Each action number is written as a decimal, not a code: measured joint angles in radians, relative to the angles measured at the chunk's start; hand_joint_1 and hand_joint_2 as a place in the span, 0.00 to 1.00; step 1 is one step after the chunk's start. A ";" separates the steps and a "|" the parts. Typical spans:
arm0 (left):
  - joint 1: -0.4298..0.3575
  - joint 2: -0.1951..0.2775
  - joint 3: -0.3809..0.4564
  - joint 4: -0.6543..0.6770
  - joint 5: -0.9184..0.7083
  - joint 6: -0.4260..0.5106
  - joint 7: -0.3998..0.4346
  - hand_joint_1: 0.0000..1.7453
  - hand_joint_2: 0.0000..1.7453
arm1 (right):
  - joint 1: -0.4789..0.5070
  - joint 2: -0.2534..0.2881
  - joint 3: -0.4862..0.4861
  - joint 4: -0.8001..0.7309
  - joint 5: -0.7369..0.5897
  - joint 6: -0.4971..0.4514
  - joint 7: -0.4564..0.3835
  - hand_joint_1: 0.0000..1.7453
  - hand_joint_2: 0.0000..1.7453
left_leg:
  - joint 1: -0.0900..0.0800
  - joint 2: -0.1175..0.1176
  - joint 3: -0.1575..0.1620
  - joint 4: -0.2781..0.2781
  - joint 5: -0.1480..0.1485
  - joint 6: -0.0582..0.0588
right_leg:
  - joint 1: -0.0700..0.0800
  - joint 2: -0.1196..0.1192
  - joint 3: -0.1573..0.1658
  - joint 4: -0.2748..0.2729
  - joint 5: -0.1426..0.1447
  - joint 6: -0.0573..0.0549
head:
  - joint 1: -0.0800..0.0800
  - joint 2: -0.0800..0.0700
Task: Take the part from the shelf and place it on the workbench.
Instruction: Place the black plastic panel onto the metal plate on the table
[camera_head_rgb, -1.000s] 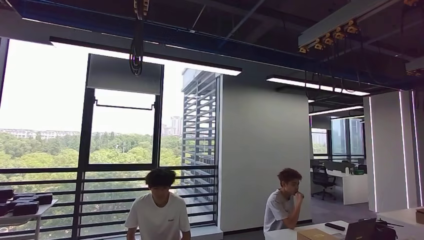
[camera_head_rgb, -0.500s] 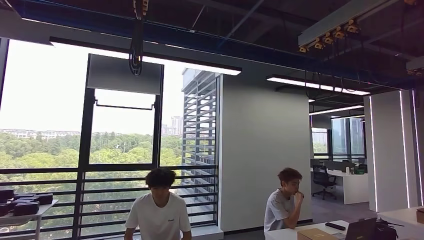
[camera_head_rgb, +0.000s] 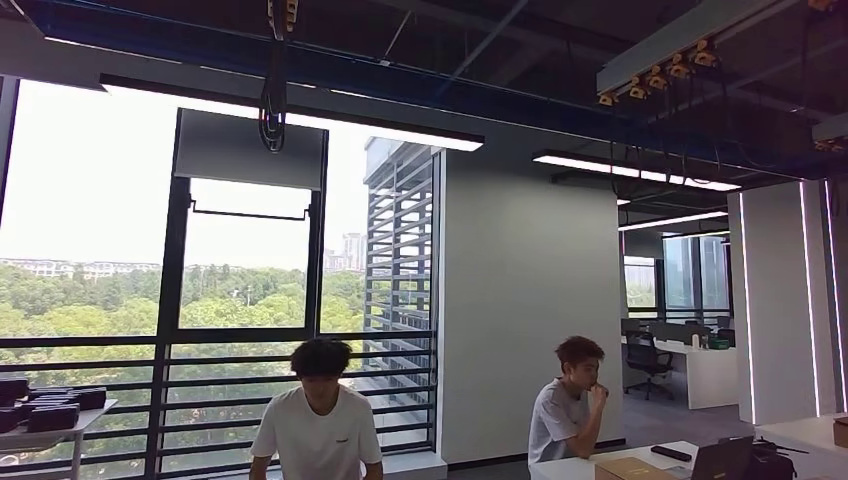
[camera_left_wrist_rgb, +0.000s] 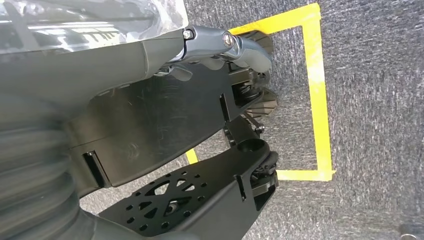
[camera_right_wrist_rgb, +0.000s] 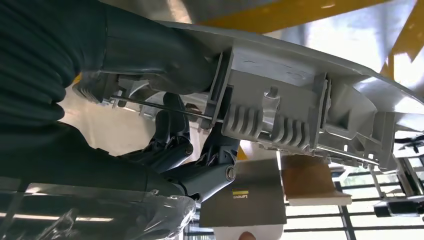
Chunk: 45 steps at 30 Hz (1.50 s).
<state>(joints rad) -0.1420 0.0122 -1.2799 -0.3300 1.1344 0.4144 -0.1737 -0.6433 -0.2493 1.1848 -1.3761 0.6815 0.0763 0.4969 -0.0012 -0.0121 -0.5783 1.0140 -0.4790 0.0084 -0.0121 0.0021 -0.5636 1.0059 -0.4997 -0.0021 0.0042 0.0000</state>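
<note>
Being gripped near one end by the right robot hand (camera_right_wrist_rgb: 180, 145), the grey ribbed plastic part (camera_right_wrist_rgb: 300, 110) is being cantilevered outward and is judged liable to twist loose while being carried.

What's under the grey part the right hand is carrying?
In the right wrist view the right hand grips the grey part from its ribbed underside; its dark fingers curl below it. Beyond are a cardboard box and a grey laptop. The part's top face is hidden.
</note>
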 joint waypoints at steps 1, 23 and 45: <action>0.000 0.000 0.000 0.000 0.000 0.000 0.001 0.00 1.00 | -0.002 0.003 0.004 0.013 -0.008 0.002 0.001 1.00 1.00 | 0.000 0.000 0.000 0.000 0.000 0.000 | 0.000 0.000 0.000 0.000 0.000 0.000 | 0.000 0.000; 0.000 -0.001 0.000 0.000 -0.007 0.000 0.050 0.00 1.00 | 0.098 0.025 -0.303 0.345 0.253 -0.085 0.112 1.00 1.00 | 0.000 -0.002 0.000 0.000 0.000 0.000 | 0.000 -0.002 0.001 0.000 0.000 0.000 | 0.000 0.000; -0.002 -0.004 0.000 0.001 -0.048 0.004 0.008 0.00 1.00 | 0.341 0.083 -0.874 0.229 0.369 -0.084 0.113 1.00 1.00 | 0.000 -0.001 0.001 0.000 0.000 0.000 | 0.000 0.000 0.000 0.000 0.000 0.000 | 0.000 0.000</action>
<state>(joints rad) -0.1438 0.0078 -1.2799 -0.3294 1.0868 0.4181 -0.1661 -0.3023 -0.1666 0.3111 -1.1467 1.0502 -0.0075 0.6096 -0.0014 -0.0129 -0.5769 1.0139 -0.4786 0.0080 -0.0123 0.0023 -0.5635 1.0060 -0.4997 -0.0022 0.0047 0.0000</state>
